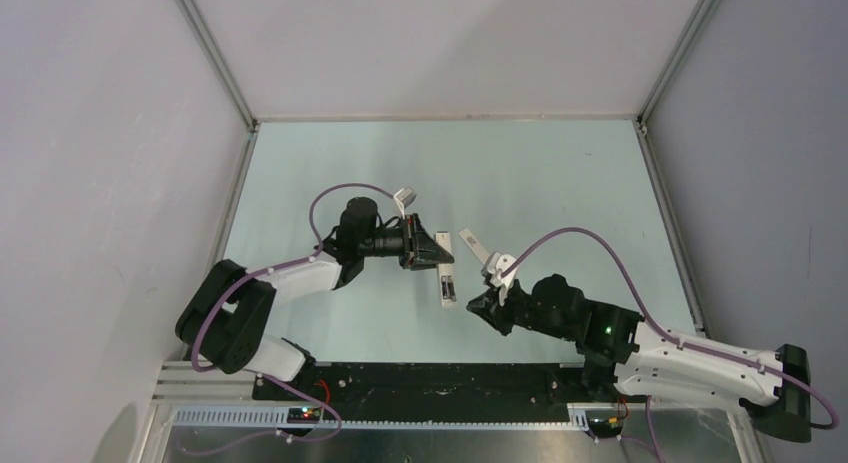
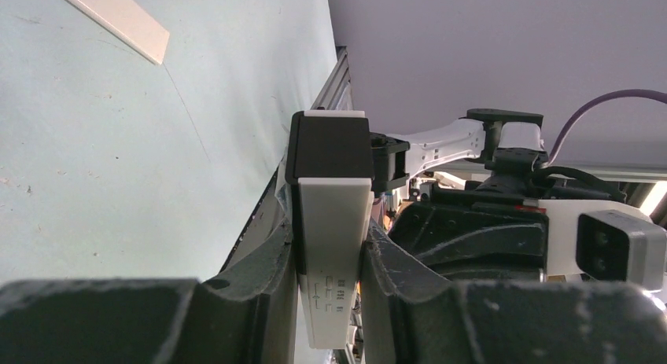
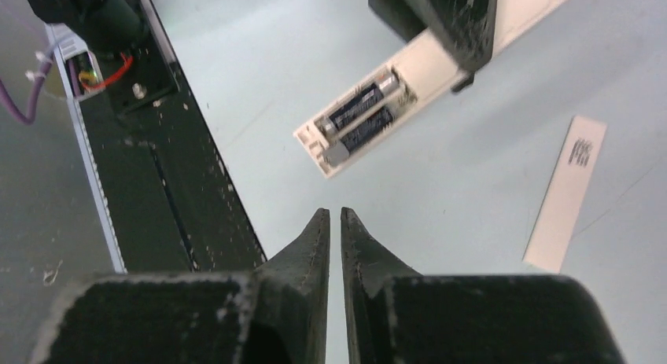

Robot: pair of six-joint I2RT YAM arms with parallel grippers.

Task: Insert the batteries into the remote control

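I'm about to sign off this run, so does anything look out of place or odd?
One thing: the remote control, clamped in the left gripper, has its battery bay uncovered with one battery seated and the other not fully pressed in, and the white cover strip lies loose on the table apart from it. Nothing looks spilled or damaged.

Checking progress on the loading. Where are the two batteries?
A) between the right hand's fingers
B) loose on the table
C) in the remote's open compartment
C: the right wrist view shows both batteries side by side in the remote control, in its open compartment.
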